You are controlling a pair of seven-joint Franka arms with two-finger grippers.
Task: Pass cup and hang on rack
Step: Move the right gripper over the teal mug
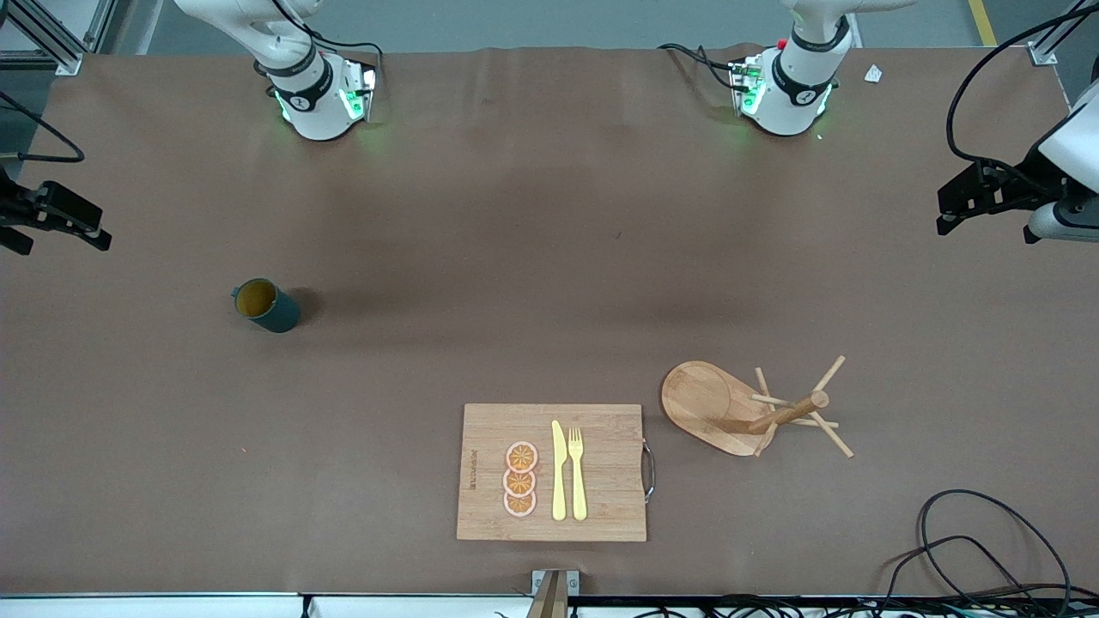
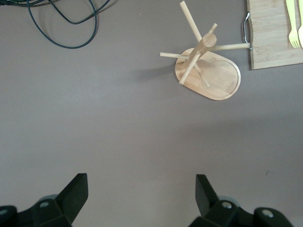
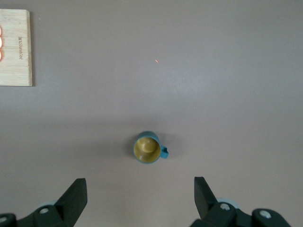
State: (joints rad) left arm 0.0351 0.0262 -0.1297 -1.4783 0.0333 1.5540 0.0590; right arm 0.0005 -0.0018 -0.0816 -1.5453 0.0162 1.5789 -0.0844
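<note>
Toward the right arm's end of the table, the right gripper point(image 1: 51, 223) hangs in the air over bare tabletop at the edge of the front view, its fingers point(image 3: 75, 194) spread wide with nothing between them. The cup point(image 1: 267, 305) stands upright and alone on the brown table point(image 1: 549, 215) at that same end, mouth up, its yellow inside showing; the wrist view shows its loop handle sticking out to one side.

Nearer the front camera, around the middle of the table, lies a bamboo cutting board point(image 1: 601, 481) carrying three orange slices point(image 1: 520, 479), a yellow knife point(image 1: 559, 470) and a yellow fork point(image 1: 577, 472). Beside it, toward the left arm's end, stands the rack point(image 1: 730, 412), its pegs bare. The left gripper point(image 1: 987, 202) waits in the air over the table's edge at that end, jaws likewise wide apart and empty.

The step in hand looks like the first pick. To do it well, the right gripper should likely come down over the rim or wall and leave the handle free, since the loop must later slip over a peg.

A line of dark lettering runs along the board's short edge; it is too small to read.
</note>
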